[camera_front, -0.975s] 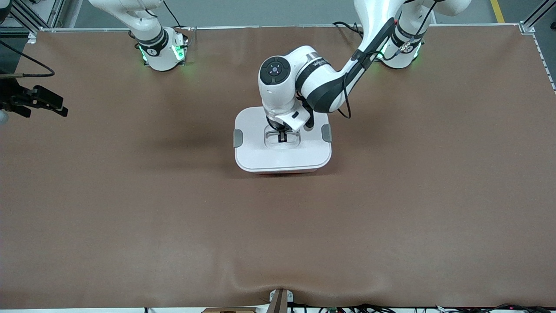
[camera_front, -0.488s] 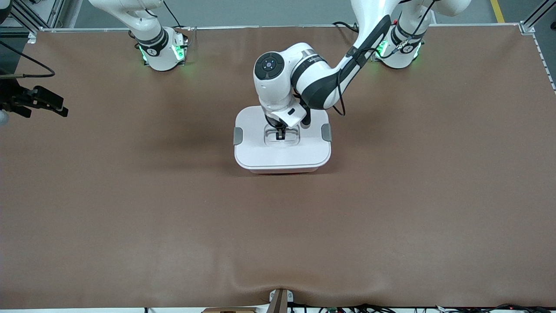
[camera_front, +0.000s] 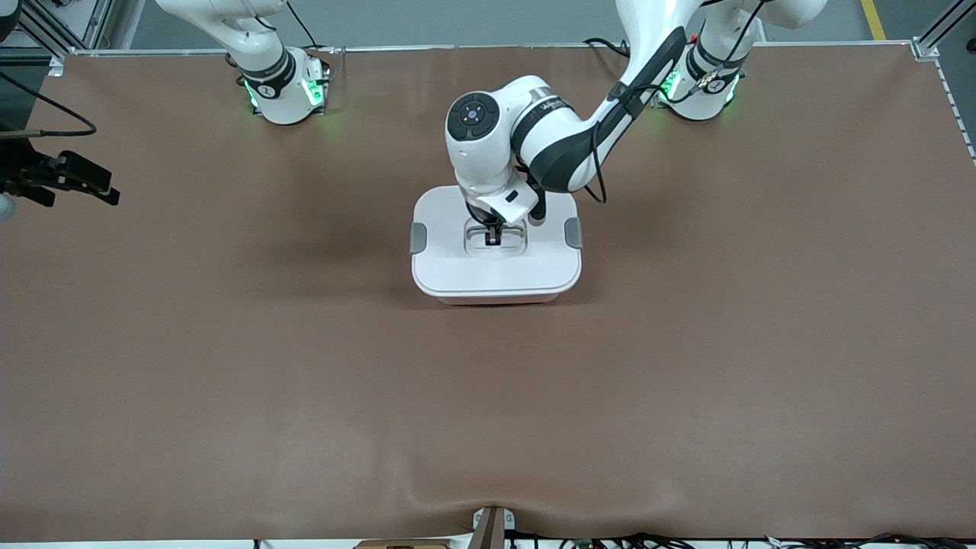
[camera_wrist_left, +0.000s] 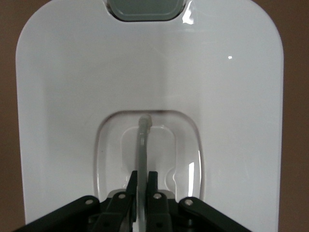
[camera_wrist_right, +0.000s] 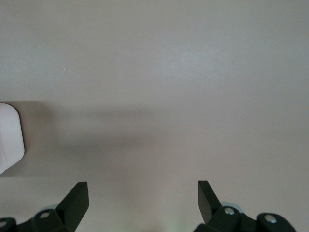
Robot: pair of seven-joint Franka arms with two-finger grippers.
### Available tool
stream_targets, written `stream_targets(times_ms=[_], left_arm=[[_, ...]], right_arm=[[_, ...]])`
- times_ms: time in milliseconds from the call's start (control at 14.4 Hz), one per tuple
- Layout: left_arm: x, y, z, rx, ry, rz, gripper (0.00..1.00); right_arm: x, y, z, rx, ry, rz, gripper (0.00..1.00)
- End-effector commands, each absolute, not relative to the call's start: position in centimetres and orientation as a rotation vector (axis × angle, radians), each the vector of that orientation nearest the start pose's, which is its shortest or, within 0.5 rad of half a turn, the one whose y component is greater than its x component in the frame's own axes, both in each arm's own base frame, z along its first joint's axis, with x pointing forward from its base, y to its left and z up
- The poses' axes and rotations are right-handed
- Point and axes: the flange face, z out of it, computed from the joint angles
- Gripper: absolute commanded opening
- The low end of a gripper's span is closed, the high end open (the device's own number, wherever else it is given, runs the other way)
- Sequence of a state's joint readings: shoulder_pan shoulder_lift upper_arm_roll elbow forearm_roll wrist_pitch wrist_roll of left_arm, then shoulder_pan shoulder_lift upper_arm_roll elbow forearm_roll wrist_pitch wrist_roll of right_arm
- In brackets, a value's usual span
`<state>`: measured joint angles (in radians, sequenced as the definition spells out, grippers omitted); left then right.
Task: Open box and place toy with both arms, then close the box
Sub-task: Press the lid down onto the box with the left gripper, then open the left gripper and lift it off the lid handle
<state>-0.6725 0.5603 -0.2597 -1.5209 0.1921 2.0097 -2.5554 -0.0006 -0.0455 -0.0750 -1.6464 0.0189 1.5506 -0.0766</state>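
Observation:
The box (camera_front: 496, 300) stands mid-table with its white lid (camera_front: 496, 271) on, a grey clip (camera_front: 418, 239) at one end and another (camera_front: 573, 232) at the other. My left gripper (camera_front: 493, 236) reaches down into the lid's recess. In the left wrist view the left gripper (camera_wrist_left: 142, 175) is shut on the thin grey handle (camera_wrist_left: 143, 140), one finger on each side. My right gripper (camera_wrist_right: 143, 191) is open and holds nothing. In the front view the right gripper (camera_front: 103, 187) waits at the right arm's end of the table. The toy is out of view.
The brown table mat (camera_front: 686, 381) spreads wide around the box. The two arm bases (camera_front: 286, 88) (camera_front: 705, 88) stand along the edge farthest from the front camera. A white corner (camera_wrist_right: 9, 137) shows at the rim of the right wrist view.
The left arm's wrist shifted slightly toward the right arm's end early on, then held still. The lid stays on the box. The right arm has not moved.

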Motion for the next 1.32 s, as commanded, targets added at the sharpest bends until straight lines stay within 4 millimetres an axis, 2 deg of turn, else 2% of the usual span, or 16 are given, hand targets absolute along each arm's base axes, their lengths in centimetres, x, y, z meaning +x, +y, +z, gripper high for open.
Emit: stream_targets(times_ms=[0, 139, 209, 557, 766, 1045, 1254], left_arm=[[45.0, -53.3, 34.8, 2.239, 2.235, 0.077, 0.66], [45.0, -53.4, 35.4, 2.230, 2.230, 0.080, 0.93], [45.1, -53.2, 35.6, 2.226, 2.232, 0.084, 1.00], [46.0, -52.0, 39.6, 2.247, 2.188, 0.111, 1.00], [48.3, -48.4, 42.2, 2.315, 2.149, 0.123, 1.00], [50.2, -45.0, 45.5, 2.410, 2.037, 0.137, 1.00], [51.6, -43.1, 46.6, 2.488, 1.929, 0.170, 1.00]], right_arm=[[53.8, -3.9, 61.7, -3.126, -0.003, 0.083, 1.00], [53.8, -3.9, 61.7, -3.126, -0.003, 0.083, 1.00], [53.8, -3.9, 61.7, -3.126, -0.003, 0.083, 1.00], [53.8, -3.9, 61.7, -3.126, -0.003, 0.083, 1.00], [53.8, -3.9, 61.7, -3.126, -0.003, 0.083, 1.00], [53.8, -3.9, 61.7, -3.126, -0.003, 0.083, 1.00], [53.8, -3.9, 61.7, -3.126, -0.003, 0.083, 1.00]])
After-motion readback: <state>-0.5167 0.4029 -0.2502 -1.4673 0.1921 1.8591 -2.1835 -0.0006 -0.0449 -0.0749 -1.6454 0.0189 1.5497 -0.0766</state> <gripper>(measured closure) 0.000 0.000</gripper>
